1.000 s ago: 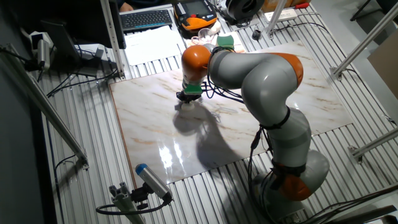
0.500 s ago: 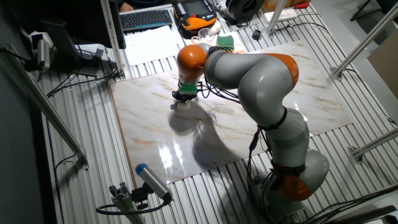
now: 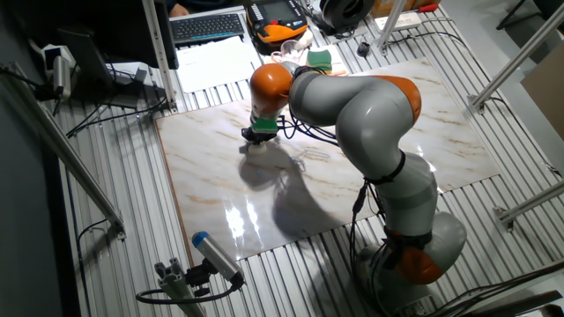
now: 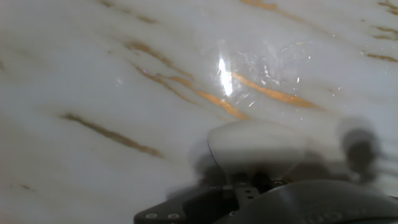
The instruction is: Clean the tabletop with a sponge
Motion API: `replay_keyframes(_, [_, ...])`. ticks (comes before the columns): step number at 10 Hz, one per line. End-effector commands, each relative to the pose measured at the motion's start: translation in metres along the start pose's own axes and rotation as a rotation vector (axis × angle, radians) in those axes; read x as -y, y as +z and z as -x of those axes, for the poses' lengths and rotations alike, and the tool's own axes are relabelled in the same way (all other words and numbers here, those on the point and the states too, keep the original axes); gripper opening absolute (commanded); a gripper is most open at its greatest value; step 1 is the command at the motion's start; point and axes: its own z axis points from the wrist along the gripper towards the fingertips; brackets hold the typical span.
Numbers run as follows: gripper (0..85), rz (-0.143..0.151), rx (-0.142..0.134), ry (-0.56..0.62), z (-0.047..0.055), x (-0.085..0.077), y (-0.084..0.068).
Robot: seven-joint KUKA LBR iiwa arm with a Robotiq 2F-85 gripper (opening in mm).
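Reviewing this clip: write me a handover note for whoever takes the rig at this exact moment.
Gripper: low over the tabletop, holding the sponge pressed on the marble, in the slab's upper-left part.
Green-and-yellow sponge: lying off the slab at the far edge, untouched.
Done: sponge is in hand and in contact; how much has been wiped cannot be told.
Left: wipe the remaining slab, especially the near and right areas, then lift off.
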Motion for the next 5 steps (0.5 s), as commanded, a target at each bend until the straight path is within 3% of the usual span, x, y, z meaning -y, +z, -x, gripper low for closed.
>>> replay_keyframes(1, [0.0,0.011,-0.002,0.004,-0.0003,-0.0002,0.0006])
replay_keyframes(4, [0.0,0.032,0.0,0.016,-0.0001,-0.001,-0.0004])
replay_keyframes(5, [0.0,0.024,0.004,0.011,0.0001,-0.001,0.0002])
